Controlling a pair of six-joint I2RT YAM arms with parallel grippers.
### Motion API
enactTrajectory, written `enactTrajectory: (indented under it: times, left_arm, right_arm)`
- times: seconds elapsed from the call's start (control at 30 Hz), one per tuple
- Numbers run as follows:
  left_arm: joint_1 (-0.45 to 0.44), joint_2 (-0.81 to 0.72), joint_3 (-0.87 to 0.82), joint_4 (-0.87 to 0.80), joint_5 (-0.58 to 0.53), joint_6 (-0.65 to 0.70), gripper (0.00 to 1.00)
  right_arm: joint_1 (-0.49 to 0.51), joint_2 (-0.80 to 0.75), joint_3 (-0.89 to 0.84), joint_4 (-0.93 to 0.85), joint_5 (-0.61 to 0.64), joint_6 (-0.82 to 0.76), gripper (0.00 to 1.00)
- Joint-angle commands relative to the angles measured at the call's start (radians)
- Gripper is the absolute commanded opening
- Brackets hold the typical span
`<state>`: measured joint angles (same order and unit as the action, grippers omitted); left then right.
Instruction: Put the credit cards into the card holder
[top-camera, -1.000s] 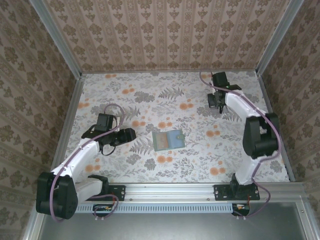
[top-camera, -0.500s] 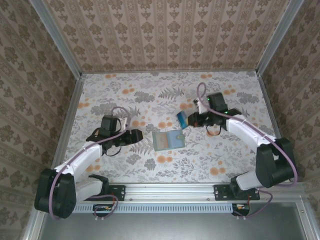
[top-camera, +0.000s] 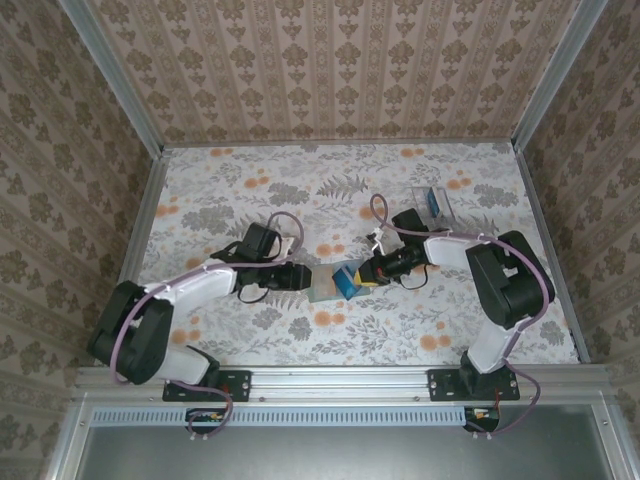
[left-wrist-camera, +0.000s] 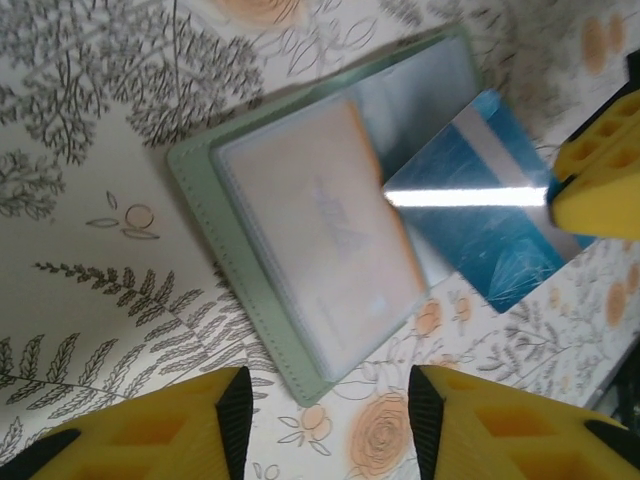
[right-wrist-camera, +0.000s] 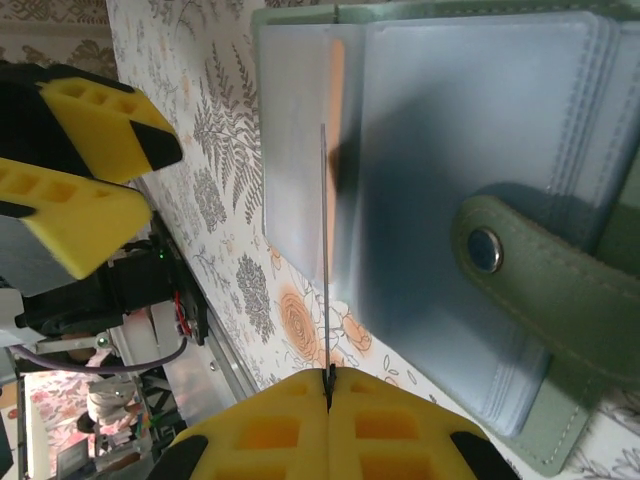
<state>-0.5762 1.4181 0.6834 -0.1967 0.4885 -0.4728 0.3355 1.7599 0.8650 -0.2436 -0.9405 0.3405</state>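
Note:
The card holder (top-camera: 322, 285) lies open on the floral table, grey-green outside, pale blue-grey slots inside (left-wrist-camera: 320, 240); its snap strap (right-wrist-camera: 520, 270) points left in the right wrist view. My right gripper (top-camera: 364, 275) is shut on a blue credit card (top-camera: 348, 281) with a pale stripe (left-wrist-camera: 480, 210). The card stands on edge (right-wrist-camera: 324, 250) over the holder's inner pockets (right-wrist-camera: 450, 180). My left gripper (top-camera: 303, 277) stands open just left of the holder, its fingertips (left-wrist-camera: 235, 415) either side of the holder's near corner, touching nothing. More credit cards (top-camera: 432, 203) lie at the back right.
Patterned walls enclose the table on three sides, with a metal rail (top-camera: 340, 378) along the near edge. Both arms meet at the table's middle; open floral surface lies at the back left and front right.
My right arm swung from the back right to the centre carrying the blue card to the holder. My left arm reached right up to the holder, and its jaws narrowed.

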Motion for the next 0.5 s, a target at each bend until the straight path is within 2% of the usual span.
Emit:
enactTrajectory:
  times: [0.0, 0.47]
  left_arm:
    - [-0.021, 0.036, 0.041, -0.012, -0.028, -0.012, 0.45]
    - [-0.048, 0.132, 0.073, -0.030, -0.087, -0.041, 0.39]
  right_arm:
    - [-0.007, 0.017, 0.049, -0.026, -0.038, -0.016, 0.00]
    - [-0.009, 0.076, 0.047, 0.000, 0.011, 0.012, 0.00]
